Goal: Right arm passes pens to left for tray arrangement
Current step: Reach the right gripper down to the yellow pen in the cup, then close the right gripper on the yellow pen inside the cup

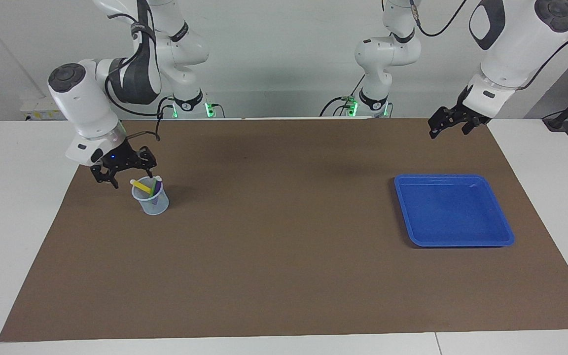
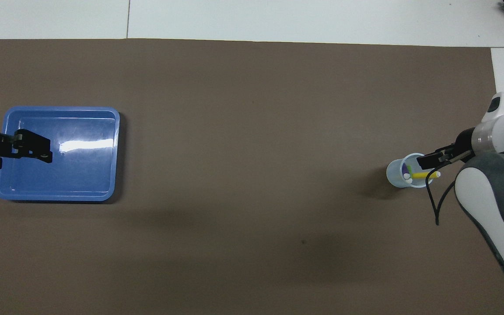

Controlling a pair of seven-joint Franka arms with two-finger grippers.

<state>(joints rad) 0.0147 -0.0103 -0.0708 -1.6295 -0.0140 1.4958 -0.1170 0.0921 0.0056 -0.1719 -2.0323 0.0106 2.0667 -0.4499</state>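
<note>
A small pale-blue cup (image 1: 150, 203) stands on the brown mat toward the right arm's end of the table. It holds the yellow pen (image 1: 141, 185), the green pen (image 1: 154, 187) and the purple pen (image 1: 156, 199), all leaning. The cup also shows in the overhead view (image 2: 398, 175). My right gripper (image 1: 125, 171) hangs open and empty just beside the cup's rim, and shows in the overhead view (image 2: 432, 160). The blue tray (image 1: 454, 241) lies empty toward the left arm's end and shows in the overhead view (image 2: 59, 192). My left gripper (image 1: 447, 129) is raised, open and empty, over the tray's edge (image 2: 33, 148).
The brown mat (image 1: 284, 246) covers most of the white table. Its wide middle lies between the cup and the tray. The arm bases stand at the robots' end of the table.
</note>
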